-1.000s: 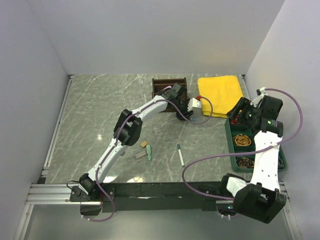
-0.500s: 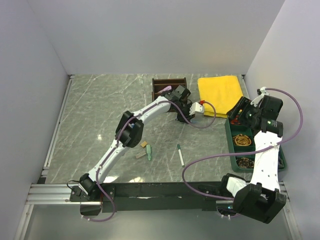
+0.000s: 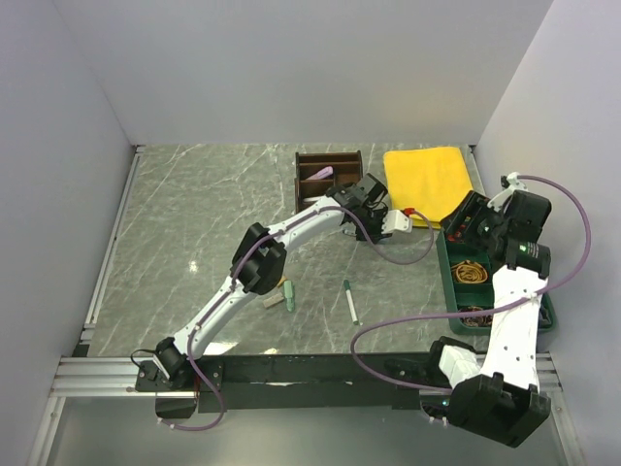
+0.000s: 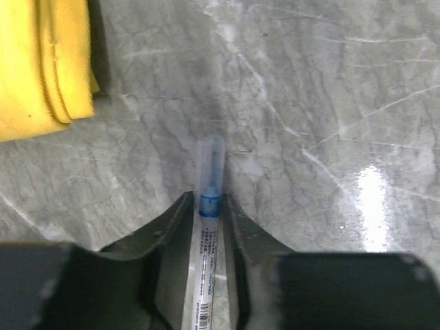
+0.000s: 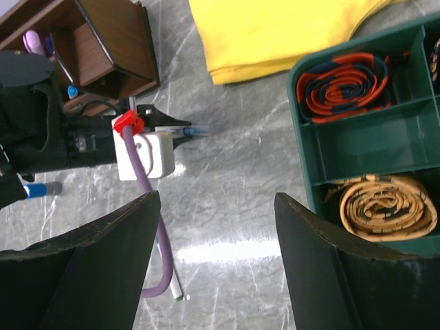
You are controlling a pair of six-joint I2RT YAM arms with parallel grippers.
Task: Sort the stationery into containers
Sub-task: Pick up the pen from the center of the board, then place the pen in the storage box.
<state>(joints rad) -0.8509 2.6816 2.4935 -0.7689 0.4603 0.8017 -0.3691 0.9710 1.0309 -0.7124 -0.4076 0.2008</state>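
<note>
My left gripper (image 4: 208,197) is closing on a slim white pen with a blue cap (image 4: 209,201), low over the marble between the wooden organiser (image 3: 328,173) and the green tray (image 3: 448,277). The right wrist view shows that gripper (image 5: 180,130) and the pen tip (image 5: 198,130). My right gripper (image 5: 216,199) is open and empty above the tray's left edge (image 5: 303,141). A green-capped pen (image 3: 349,302) and green and tan erasers (image 3: 283,294) lie on the table. A purple marker (image 5: 31,42) stands in the organiser (image 5: 110,51).
The folded yellow cloth (image 3: 428,181) lies right of the organiser, just ahead of my left gripper (image 4: 45,65). Coiled bands (image 5: 382,203) fill tray compartments. The left arm's purple cable (image 5: 155,237) loops over the table. A blue-capped item (image 5: 38,189) lies near the organiser.
My left gripper has moved right and toward the front, away from the organiser, and is closing on the pen. My right gripper has shifted slightly.
</note>
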